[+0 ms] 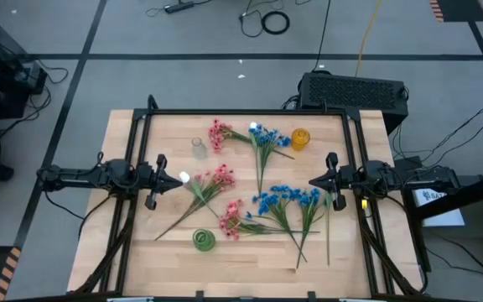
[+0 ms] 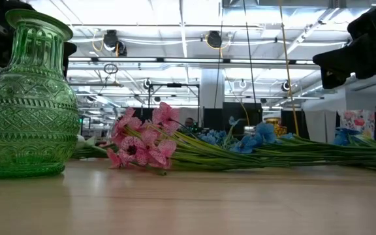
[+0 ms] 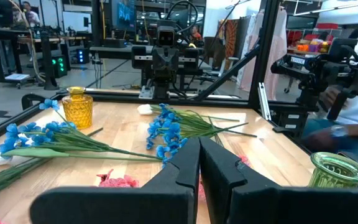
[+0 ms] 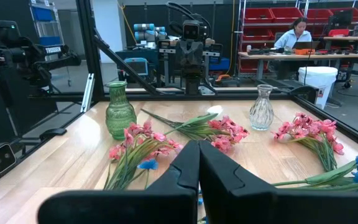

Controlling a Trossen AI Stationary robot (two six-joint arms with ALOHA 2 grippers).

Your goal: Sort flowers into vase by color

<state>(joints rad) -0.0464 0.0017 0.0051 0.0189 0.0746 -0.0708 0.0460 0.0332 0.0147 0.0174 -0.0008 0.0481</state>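
Nothing is sorted yet: pink and blue flowers (image 1: 262, 201) lie loose across the desk (image 1: 124, 252) between three empty vases. Left hand (image 1: 183, 178) and right hand (image 1: 311, 181) hover shut, holding nothing. Next, one must open over a stem.

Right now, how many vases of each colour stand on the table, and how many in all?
Green vase: 1
Clear glass vase: 1
Amber vase: 1
Total: 3 vases
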